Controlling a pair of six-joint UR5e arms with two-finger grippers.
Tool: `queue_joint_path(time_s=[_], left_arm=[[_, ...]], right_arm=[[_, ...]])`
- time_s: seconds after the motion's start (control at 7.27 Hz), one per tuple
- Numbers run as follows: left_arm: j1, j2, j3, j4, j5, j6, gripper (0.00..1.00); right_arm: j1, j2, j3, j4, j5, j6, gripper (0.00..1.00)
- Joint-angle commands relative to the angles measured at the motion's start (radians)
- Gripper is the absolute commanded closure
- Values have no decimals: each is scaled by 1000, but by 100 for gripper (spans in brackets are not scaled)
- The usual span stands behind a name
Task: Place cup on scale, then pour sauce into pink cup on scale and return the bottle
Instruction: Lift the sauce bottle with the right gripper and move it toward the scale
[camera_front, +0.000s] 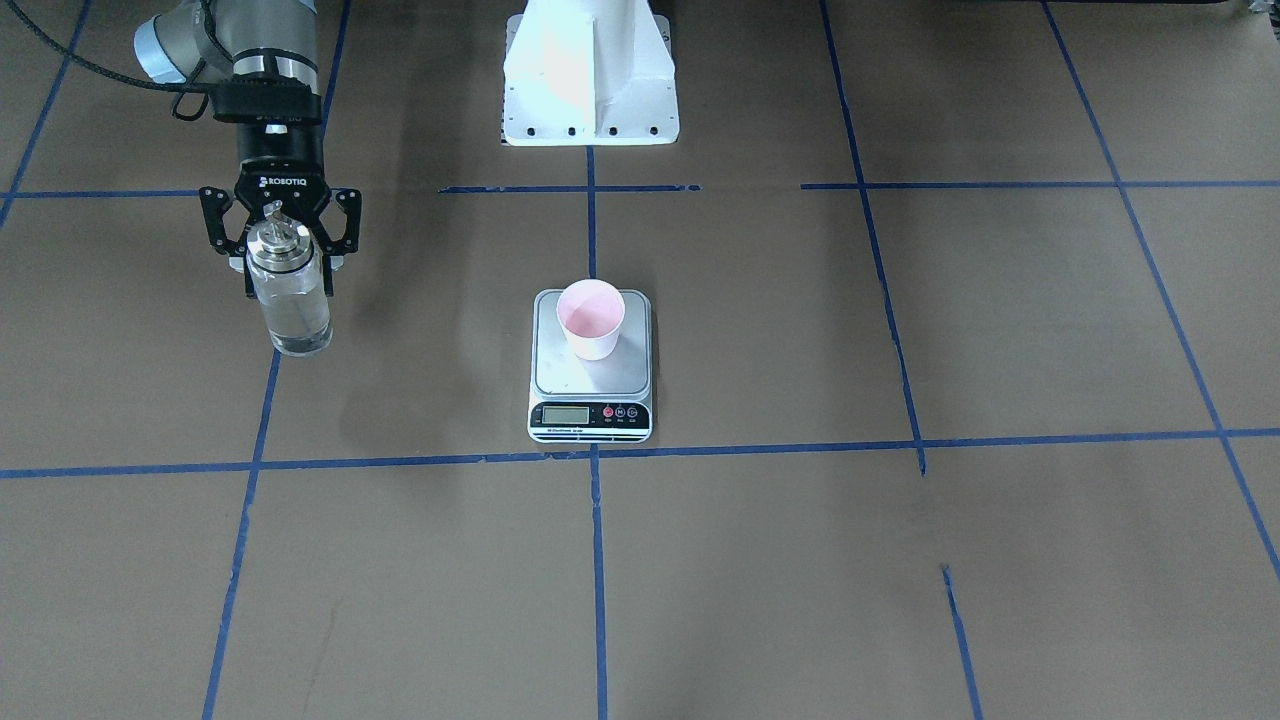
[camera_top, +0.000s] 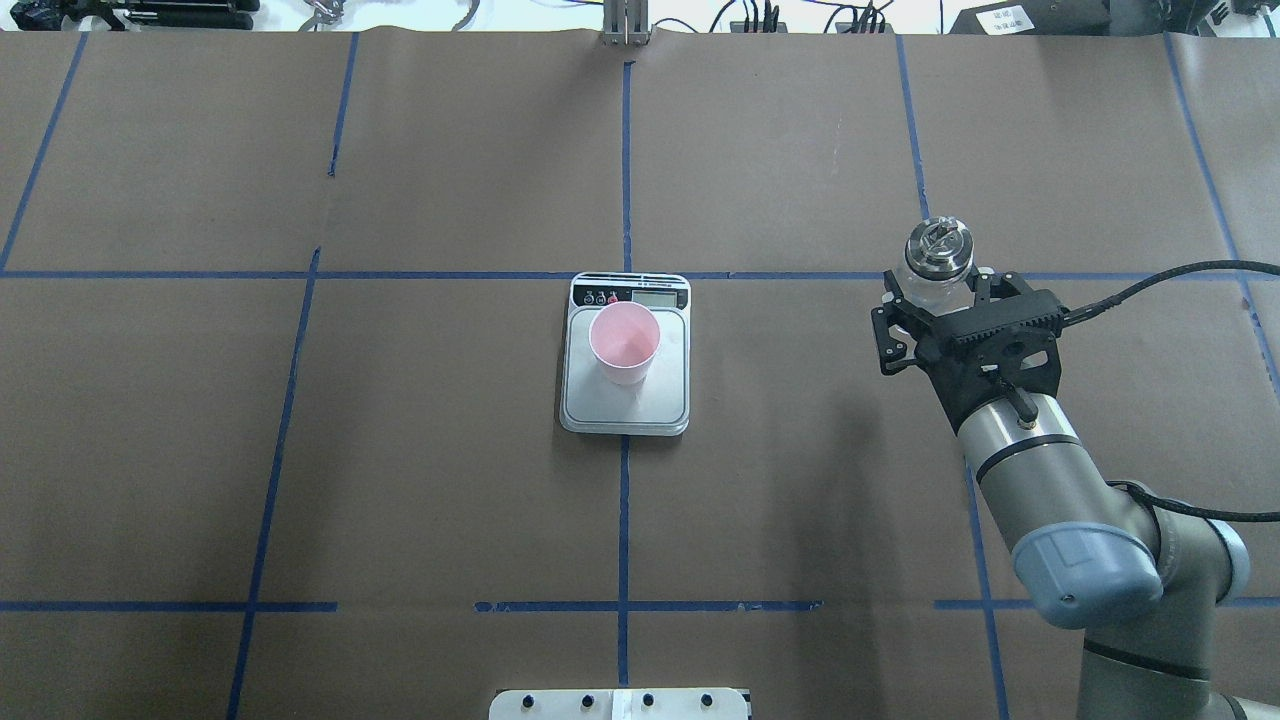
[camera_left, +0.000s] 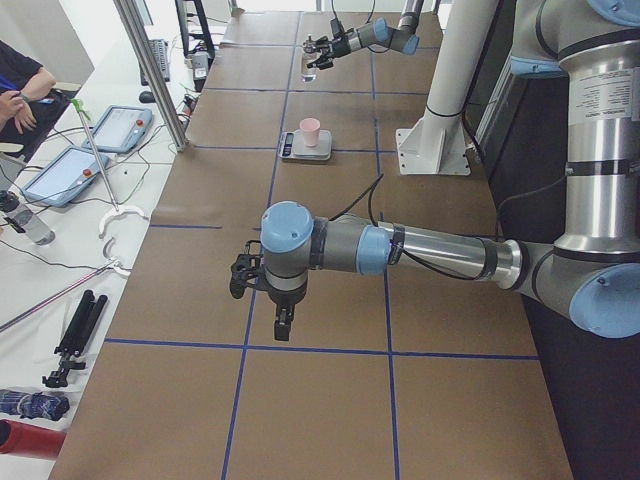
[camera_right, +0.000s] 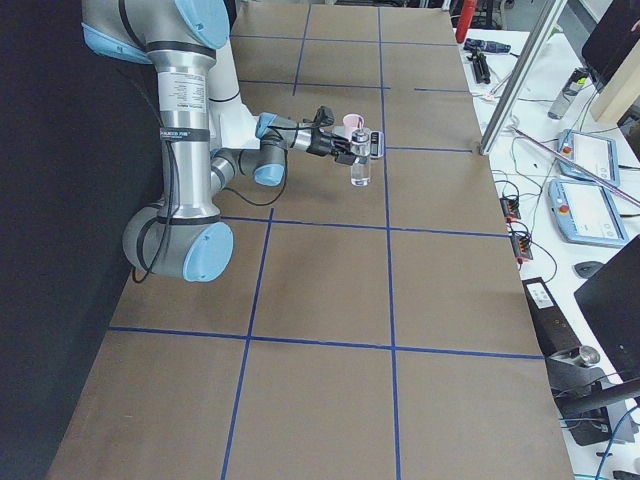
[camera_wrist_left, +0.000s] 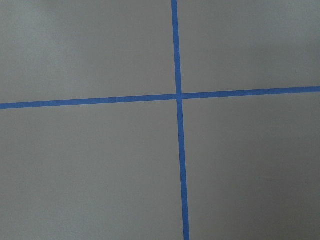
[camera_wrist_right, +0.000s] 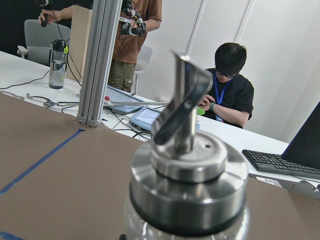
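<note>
The pale pink cup (camera_front: 590, 318) stands upright on the silver platform of the scale (camera_front: 590, 385), about in its middle, in mid-table; both show in the overhead view, the cup (camera_top: 624, 343) on the scale (camera_top: 625, 408). My right gripper (camera_front: 290, 282) is shut on the clear bottle (camera_front: 292, 300), held upright a little above the table, well to the robot's right of the scale. Clear sauce (camera_front: 297, 325) fills it. Its silver cap and spout fill the right wrist view (camera_wrist_right: 187, 185). My left gripper (camera_left: 270, 300) hangs over bare table at the robot's left; I cannot tell whether it is open or shut.
The white robot pedestal (camera_front: 590, 70) stands behind the scale. Blue tape lines (camera_wrist_left: 177, 95) cross the brown table. Operators (camera_wrist_right: 227, 85), tablets (camera_left: 120, 128) and cables are beyond the table's far edge.
</note>
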Motion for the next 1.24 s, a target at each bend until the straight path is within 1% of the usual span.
queue_joint_path(time_s=[0.0, 0.28, 0.55, 0.69, 0.83, 0.96, 1.1], left_arm=[[0, 0, 0, 0, 0, 0, 0], [0, 0, 1, 0, 0, 0, 0], [0, 0, 0, 1, 0, 0, 0], [0, 0, 1, 3, -2, 0, 0], [-2, 2, 4, 3, -2, 1, 0], [-2, 18, 15, 1, -2, 4, 0], [-3, 58, -2, -9, -3, 6, 0]], right_arm=[[3, 4, -13, 13, 3, -22, 100], [3, 0, -8, 13, 11, -56, 100], [1, 10, -37, -31, -17, -65, 100], [0, 59, -39, -125, -23, -64, 100], [0, 122, -36, -284, -37, -62, 100], [0, 165, -37, -394, -60, -64, 100], [0, 194, -34, -477, -63, -64, 100]])
